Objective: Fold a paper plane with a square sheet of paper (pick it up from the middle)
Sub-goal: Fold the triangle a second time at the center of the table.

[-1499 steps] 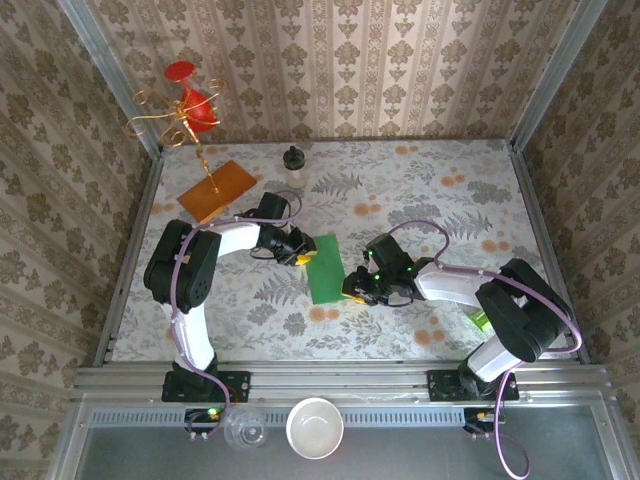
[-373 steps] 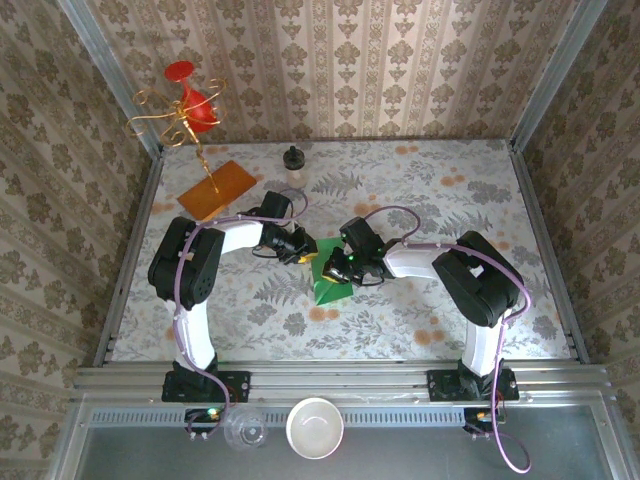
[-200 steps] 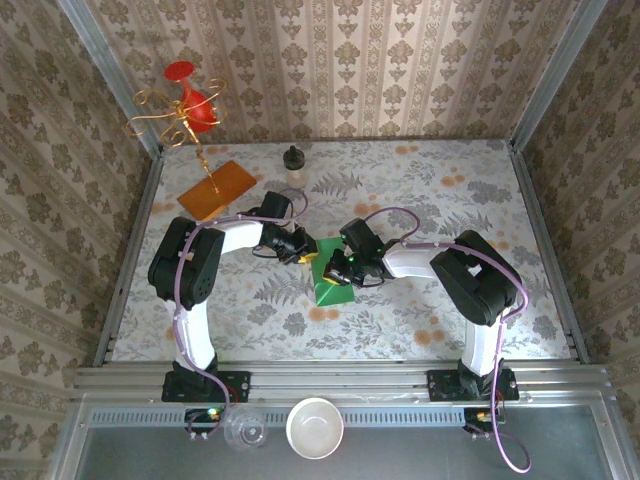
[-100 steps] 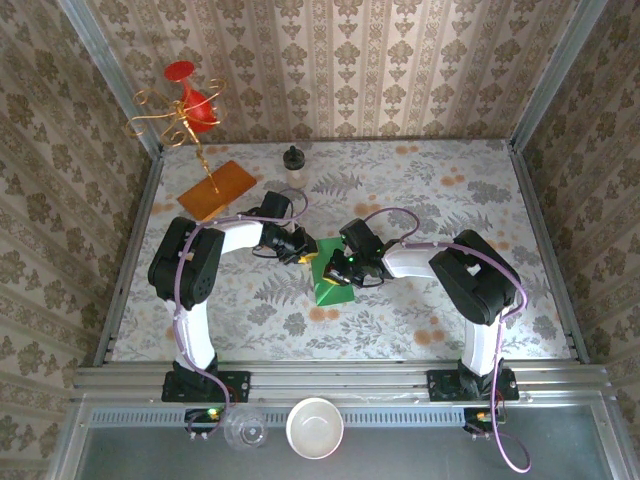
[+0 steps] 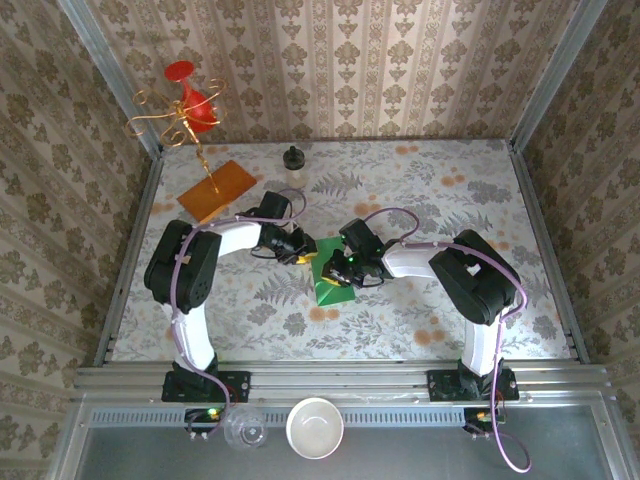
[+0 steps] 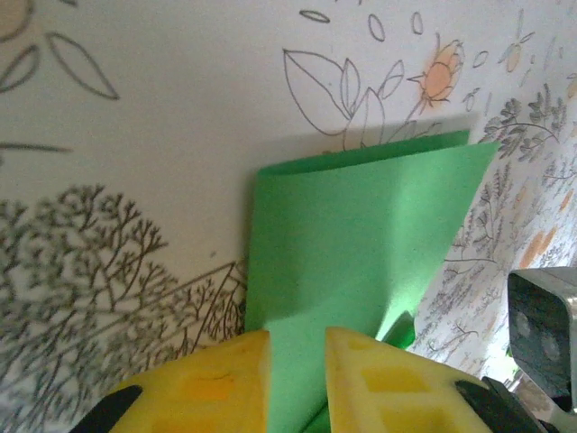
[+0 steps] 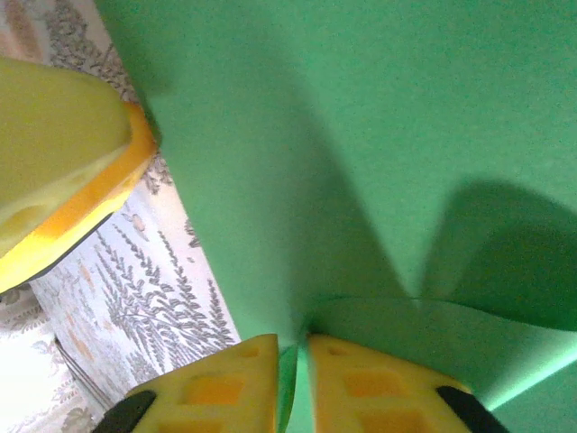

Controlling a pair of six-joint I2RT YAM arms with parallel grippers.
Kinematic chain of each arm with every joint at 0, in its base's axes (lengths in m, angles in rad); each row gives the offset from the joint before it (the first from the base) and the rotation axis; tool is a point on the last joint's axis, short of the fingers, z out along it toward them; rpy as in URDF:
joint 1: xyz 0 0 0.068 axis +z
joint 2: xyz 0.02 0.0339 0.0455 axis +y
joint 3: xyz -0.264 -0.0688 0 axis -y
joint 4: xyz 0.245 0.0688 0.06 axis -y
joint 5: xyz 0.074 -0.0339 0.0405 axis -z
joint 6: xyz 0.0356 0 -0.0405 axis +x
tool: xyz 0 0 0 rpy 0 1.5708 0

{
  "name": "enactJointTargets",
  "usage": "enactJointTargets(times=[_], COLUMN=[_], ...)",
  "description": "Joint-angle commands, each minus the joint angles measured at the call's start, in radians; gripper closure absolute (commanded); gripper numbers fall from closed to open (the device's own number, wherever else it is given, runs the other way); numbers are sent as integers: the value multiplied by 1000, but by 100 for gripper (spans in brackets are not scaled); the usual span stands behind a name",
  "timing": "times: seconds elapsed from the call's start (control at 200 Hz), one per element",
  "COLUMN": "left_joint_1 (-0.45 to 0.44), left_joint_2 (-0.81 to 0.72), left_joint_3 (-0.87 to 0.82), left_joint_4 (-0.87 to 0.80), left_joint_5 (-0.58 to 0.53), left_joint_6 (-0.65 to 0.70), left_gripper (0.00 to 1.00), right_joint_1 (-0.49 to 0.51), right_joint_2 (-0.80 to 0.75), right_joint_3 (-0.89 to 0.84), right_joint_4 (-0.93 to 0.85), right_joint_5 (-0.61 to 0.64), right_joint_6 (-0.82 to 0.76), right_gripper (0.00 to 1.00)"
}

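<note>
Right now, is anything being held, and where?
The left end effector straddles one edge of the square sheet of paper; the right end effector straddles a raised fold. The left one does not grip firmly; whether the right one does cannot be told.

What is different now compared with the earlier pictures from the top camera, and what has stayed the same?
The right gripper swung in from the right onto the square sheet of paper. The sheet, a flat rectangle at first, now has a diagonal fold at its near end. The left gripper does not grip it firmly; whether the right one does I cannot tell. The left gripper stayed at the sheet's far left edge; the orange board did not move.
</note>
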Motion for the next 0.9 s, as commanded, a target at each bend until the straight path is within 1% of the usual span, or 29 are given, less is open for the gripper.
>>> enactJointTargets(times=[0.0, 0.22, 0.375, 0.445, 0.66, 0.735, 0.865, 0.875, 0.895], left_joint_1=[41, 93, 93, 86, 42, 24, 9, -14, -26], left_joint_2=[-95, -191, -237, -254, -287, -293, -285, -284, -282], left_joint_3=[-26, -117, -151, -163, -194, -209, -226, -225, -225], left_joint_4=[-28, 16, 38, 40, 44, 58, 85, 87, 91], left_joint_5=[-47, -78, -71, -72, -83, -86, -77, -76, -73], left_joint_6=[-22, -60, -66, -67, -78, -89, -104, -104, -104], left_gripper=[73, 69, 64, 63, 63, 67, 75, 76, 77], right_joint_1=[7, 7, 7, 7, 7, 7, 7, 7, 7], right_joint_2=[35, 36, 27, 19, 20, 21, 27, 28, 30], right_joint_3=[6, 16, 3, -12, -28, -37, -42, -42, -42], right_joint_4=[-61, -58, -44, -37, -61, -69, -101, -105, -109], right_joint_5=[19, 15, 4, 10, 26, 35, 55, 56, 60], right_joint_6=[-2, -3, -8, -8, -18, -21, -33, -34, -36], right_gripper=[75, 62, 54, 51, 54, 55, 64, 65, 67])
